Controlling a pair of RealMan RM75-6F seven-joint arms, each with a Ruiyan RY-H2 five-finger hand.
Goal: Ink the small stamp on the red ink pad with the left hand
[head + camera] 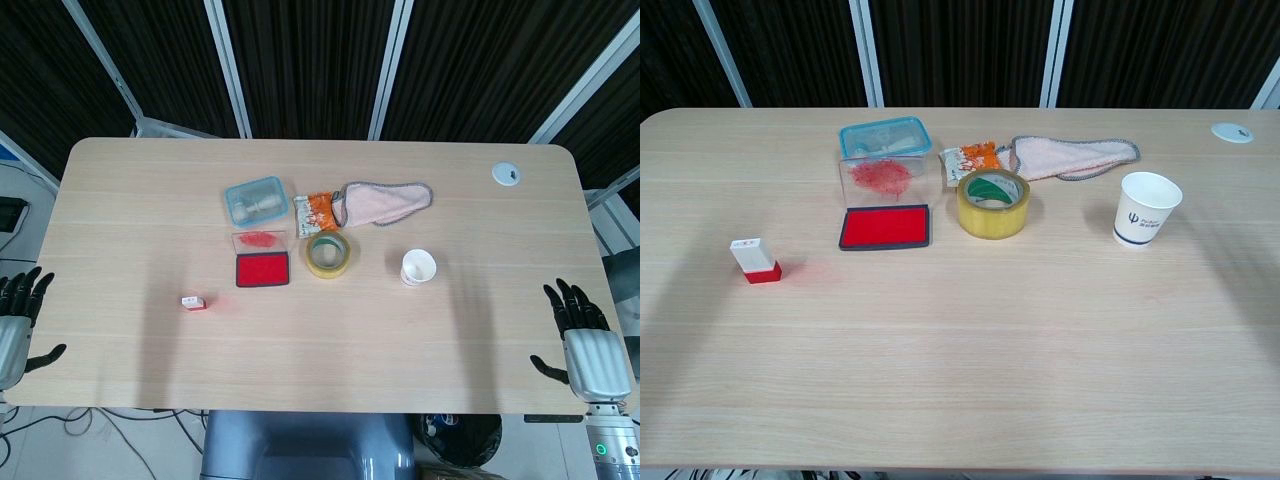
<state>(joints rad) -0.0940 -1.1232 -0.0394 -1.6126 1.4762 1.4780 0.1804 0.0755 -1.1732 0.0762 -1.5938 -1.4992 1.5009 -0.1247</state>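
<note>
The small stamp [194,302] [756,260], white with a red base, stands on the table left of centre. The red ink pad [262,269] [884,226] lies open to its right, its clear lid [881,181] raised behind it with red smears. My left hand [18,322] is at the table's left edge, fingers spread, holding nothing, well left of the stamp. My right hand [585,340] sits at the right edge, fingers apart and empty. Neither hand shows in the chest view.
A roll of yellow tape [328,254] [992,203] lies right of the pad. Behind are a blue-lidded clear box [256,199], a snack packet [318,211] and a pink cloth [387,202]. A paper cup [419,267] [1146,209] stands right of centre.
</note>
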